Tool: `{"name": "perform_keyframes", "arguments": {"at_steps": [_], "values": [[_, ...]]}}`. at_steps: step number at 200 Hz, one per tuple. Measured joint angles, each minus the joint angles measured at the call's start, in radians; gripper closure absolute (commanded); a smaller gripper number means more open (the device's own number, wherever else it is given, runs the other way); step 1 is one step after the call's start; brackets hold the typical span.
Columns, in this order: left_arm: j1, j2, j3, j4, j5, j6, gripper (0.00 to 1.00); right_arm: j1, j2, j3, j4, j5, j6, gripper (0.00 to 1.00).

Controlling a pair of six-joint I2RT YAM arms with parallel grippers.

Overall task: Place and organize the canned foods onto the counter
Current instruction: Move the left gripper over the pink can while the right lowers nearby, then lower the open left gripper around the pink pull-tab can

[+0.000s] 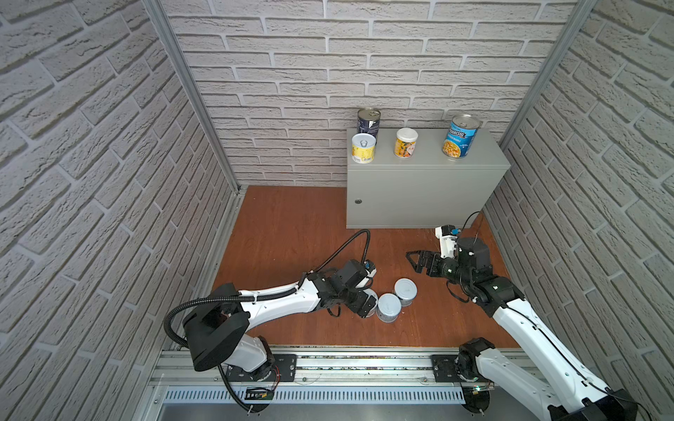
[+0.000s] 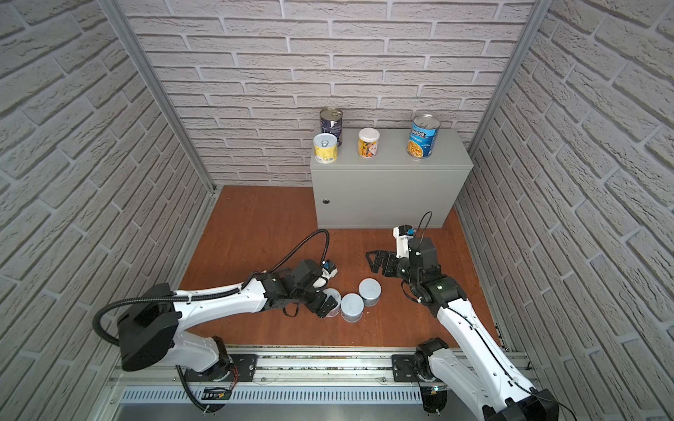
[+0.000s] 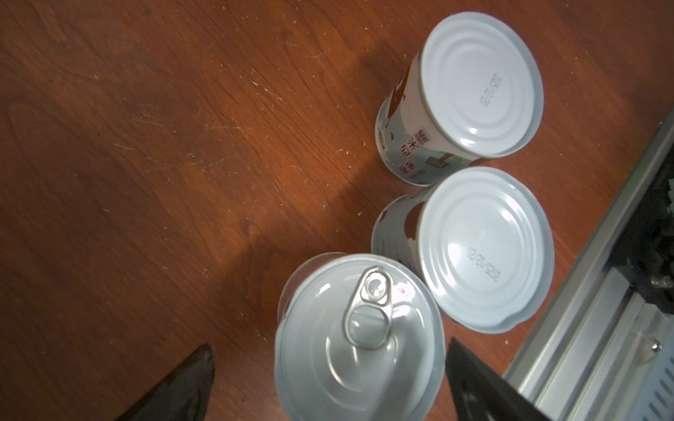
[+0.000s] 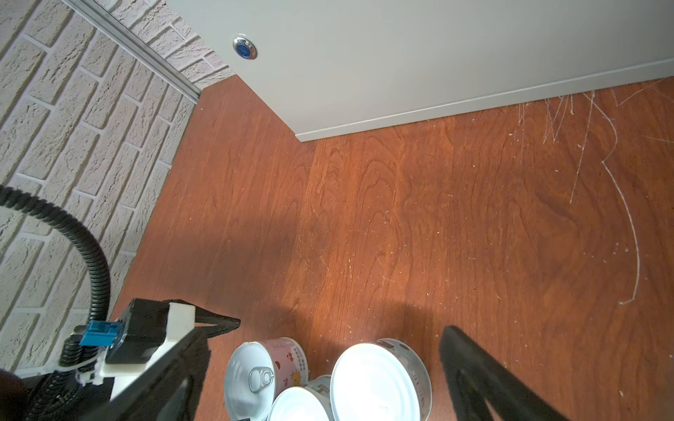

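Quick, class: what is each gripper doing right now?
Left gripper: open, jaws either side of the pull-tab can, not gripping.
Right gripper: open, empty.

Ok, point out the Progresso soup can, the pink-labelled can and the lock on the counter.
Progresso soup can (image 1: 462,136): in a top view, on its blue label.
pink-labelled can (image 4: 288,359): right wrist view, on the pink label.
lock (image 4: 244,47): right wrist view, on its blue centre.

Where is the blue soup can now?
In both top views the blue soup can stands upright at the right end of the counter, nearest the middle yellow can.
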Motion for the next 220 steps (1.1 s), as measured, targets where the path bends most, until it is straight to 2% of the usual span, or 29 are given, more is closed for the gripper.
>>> {"name": "perform_keyframes", "arguments": {"at_steps": [82, 174, 220], "values": [[-0.012, 0.052, 0.053, -0.038, 0.048, 0.014, 0.02, 0.000, -0.086, -0.006, 0.023, -0.016, 0.001, 0.00], [-0.013, 0.134, 0.097, -0.089, 0.041, 0.014, 0.03, 0.000, -0.087, -0.006, 0.022, -0.008, 0.000, 0.01], [-0.013, 0.150, 0.109, -0.091, 0.029, 0.006, 0.10, 0.000, -0.087, -0.010, 0.023, -0.005, -0.004, 0.00]]}}
